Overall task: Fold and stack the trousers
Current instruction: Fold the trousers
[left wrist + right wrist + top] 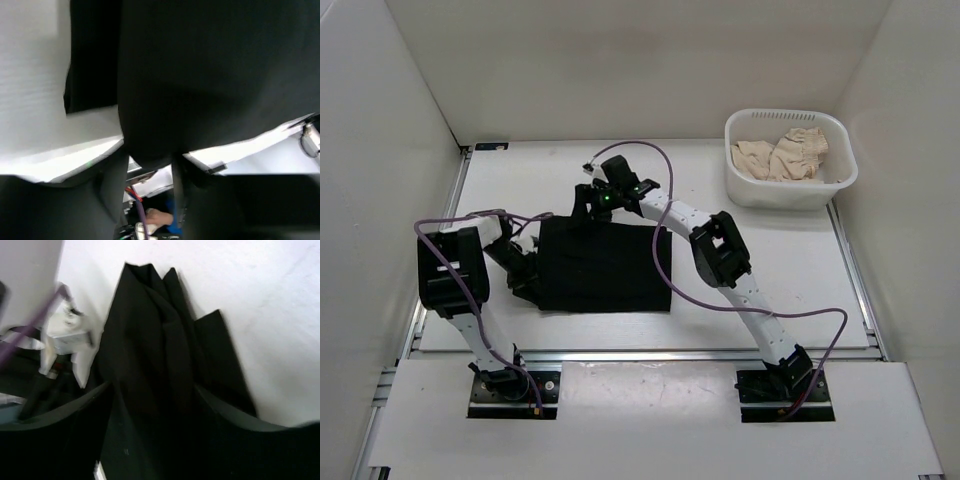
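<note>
The black trousers (610,268) lie folded into a rough rectangle at the middle of the white table (770,280). My left gripper (525,262) is at their left edge. In the left wrist view a fold of the trousers (210,75) runs down between the two fingers of the left gripper (147,160), which is closing on it. My right gripper (590,205) sits at the far left corner of the fold. In the right wrist view the right gripper (152,390) stands open, with the bunched trousers (150,320) between its wide-set fingers.
A white basket (790,188) with beige cloth (785,155) in it stands at the back right. White walls close in the table on three sides. Purple cables (670,275) loop from both arms over the trousers and table.
</note>
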